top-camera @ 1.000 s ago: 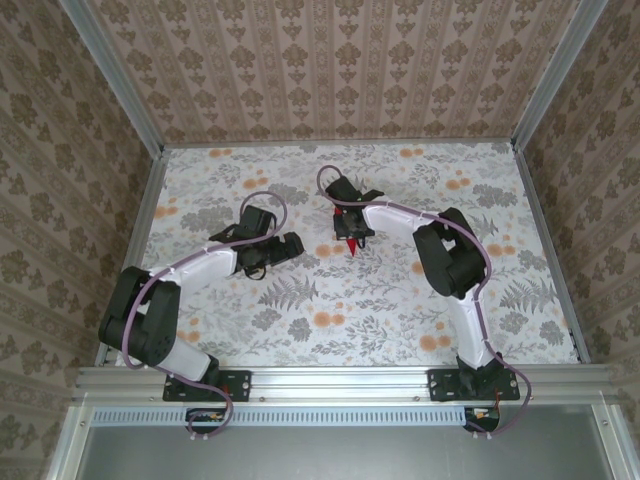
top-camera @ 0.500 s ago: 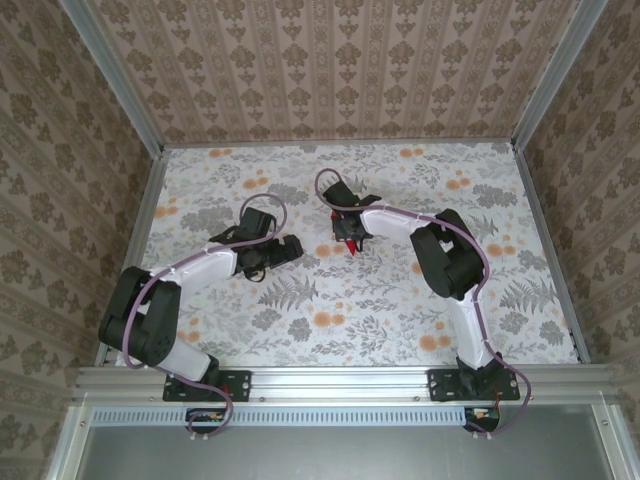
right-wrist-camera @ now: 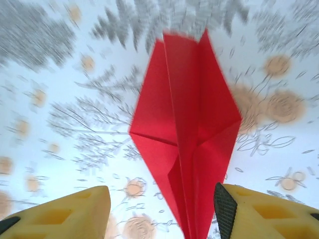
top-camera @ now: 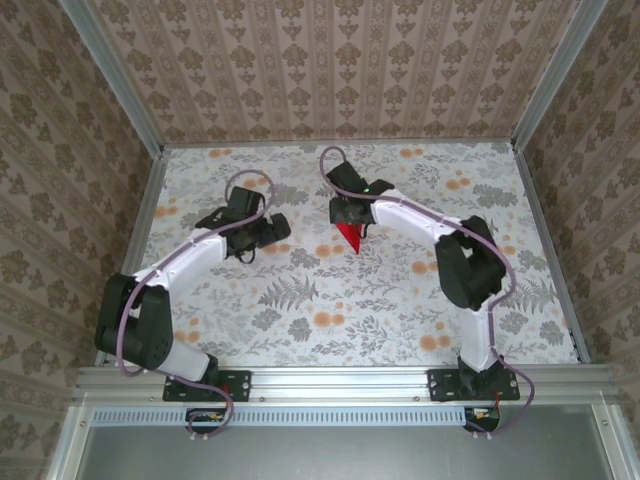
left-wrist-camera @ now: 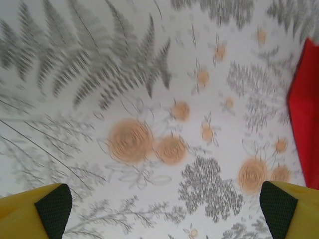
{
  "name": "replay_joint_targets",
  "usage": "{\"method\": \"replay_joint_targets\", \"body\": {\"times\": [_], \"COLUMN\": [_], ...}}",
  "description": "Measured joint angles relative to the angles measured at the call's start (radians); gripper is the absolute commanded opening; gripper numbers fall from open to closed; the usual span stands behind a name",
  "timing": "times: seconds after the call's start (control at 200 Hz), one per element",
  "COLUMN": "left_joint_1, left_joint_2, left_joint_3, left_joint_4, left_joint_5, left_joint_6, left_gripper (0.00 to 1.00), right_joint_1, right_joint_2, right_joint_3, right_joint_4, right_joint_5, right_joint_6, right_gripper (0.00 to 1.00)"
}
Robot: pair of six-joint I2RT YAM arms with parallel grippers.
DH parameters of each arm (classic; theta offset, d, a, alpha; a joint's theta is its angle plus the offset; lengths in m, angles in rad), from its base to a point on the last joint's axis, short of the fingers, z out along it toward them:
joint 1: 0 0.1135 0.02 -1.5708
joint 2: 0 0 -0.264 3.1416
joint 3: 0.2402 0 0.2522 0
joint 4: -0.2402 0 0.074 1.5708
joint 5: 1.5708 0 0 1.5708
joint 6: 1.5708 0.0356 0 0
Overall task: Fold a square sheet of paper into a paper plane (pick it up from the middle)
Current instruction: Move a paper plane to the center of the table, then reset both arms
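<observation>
Where the two bases sit bolted at the near edge, we note both arms reaching out over the floral tabletop (top-camera: 400,300) toward mid-table.

Left arm: elbow folded back by the left rail, forearm running far and rightward. The left gripper (top-camera: 270,228) sits left of centre. Its yellow fingers (left-wrist-camera: 30,214) are spread wide, with nothing but table pattern between them.

Right arm: elbow raised right of centre, forearm stretching leftward and far, right gripper (right-wrist-camera: 159,214) pointing down. Its jaws stand apart. The red paper plane (right-wrist-camera: 187,129), creased and pointed, runs lengthwise between them, its narrow end close by the right-hand pad. We cannot tell whether paper and pad touch. From overhead, the plane appears to lie on the tabletop just on the near side of that gripper, apart from the left gripper.

Against a second ago, the left gripper has shifted farther and leftward. The right elbow has swung out to the right. The red was then a thin sliver under the gripper and now shows as a broader wedge.
</observation>
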Motion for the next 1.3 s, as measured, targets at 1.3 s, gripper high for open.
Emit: {"method": "replay_joint_targets", "body": {"times": [1.3], "left_joint_1": [0.414], "left_joint_2": [-0.145], "left_joint_3": [-0.616], "left_joint_4": [0.977], "left_joint_5": [-0.114], "left_joint_6": [0.601], "left_gripper": [1.0], "right_joint_1": [-0.515], "right_joint_2": [-0.652], "right_joint_3": [-1.133], "right_joint_4": [1.031], "right_joint_5": [0.212], "right_joint_6": [-0.335], "right_gripper": [1.0]}}
